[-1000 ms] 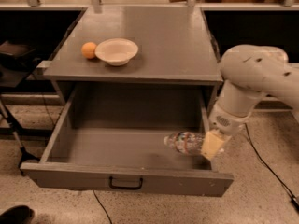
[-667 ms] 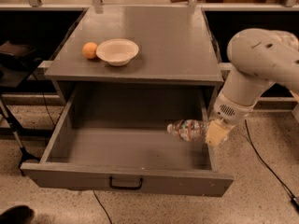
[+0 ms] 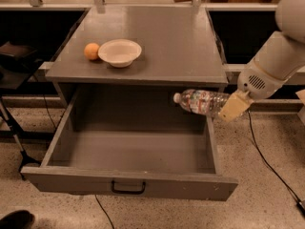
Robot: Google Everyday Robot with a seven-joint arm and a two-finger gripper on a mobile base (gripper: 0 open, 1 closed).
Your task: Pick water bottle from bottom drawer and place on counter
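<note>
The water bottle (image 3: 200, 101) is clear and crinkled with a white cap, and lies on its side in the air with the cap pointing left. My gripper (image 3: 229, 106) is shut on its base end, at the right side of the open bottom drawer (image 3: 133, 151). The bottle hangs above the drawer's right rear corner, just below the front edge of the counter (image 3: 157, 42). The drawer is pulled fully out and its inside holds nothing I can see. Its dark handle (image 3: 128, 187) is centred on the front panel.
A white bowl (image 3: 119, 52) and an orange (image 3: 92, 51) sit on the left part of the counter. Dark side shelves (image 3: 33, 27) flank the cabinet. A thin stand (image 3: 16, 142) is at the left and a cable (image 3: 271, 161) runs over the floor at the right.
The gripper has lifted the bottle up out of the drawer and a little back, from near the drawer's floor to just under the counter's edge.
</note>
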